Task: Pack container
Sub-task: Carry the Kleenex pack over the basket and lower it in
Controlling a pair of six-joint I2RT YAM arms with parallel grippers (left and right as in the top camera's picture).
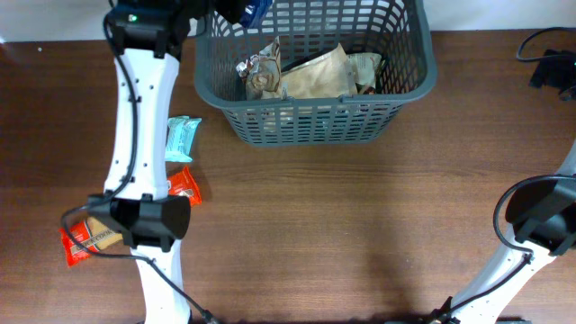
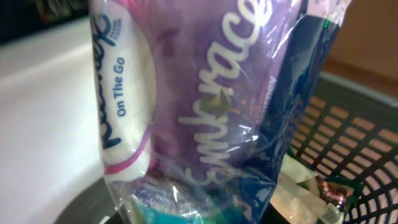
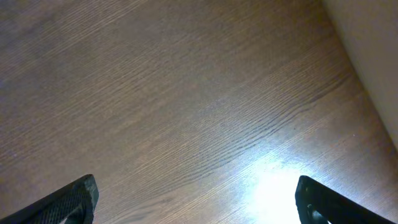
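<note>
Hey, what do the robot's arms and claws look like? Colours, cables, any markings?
Both arms are slim white links joined by chunky black joint housings. The left arm carries a thin black cable along its white link and a green light on its far housing. The right arm has a black cable loop beside its joint. The right claw has black, finely textured fingertips. No markings are readable.

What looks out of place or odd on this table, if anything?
Nothing looks spilled or broken. Three packs lie outside the container, beside the left arm: a light blue pack, an orange pack and a red pack partly under the arm. The left end effector holds a tissue pack at the container's rim.
</note>
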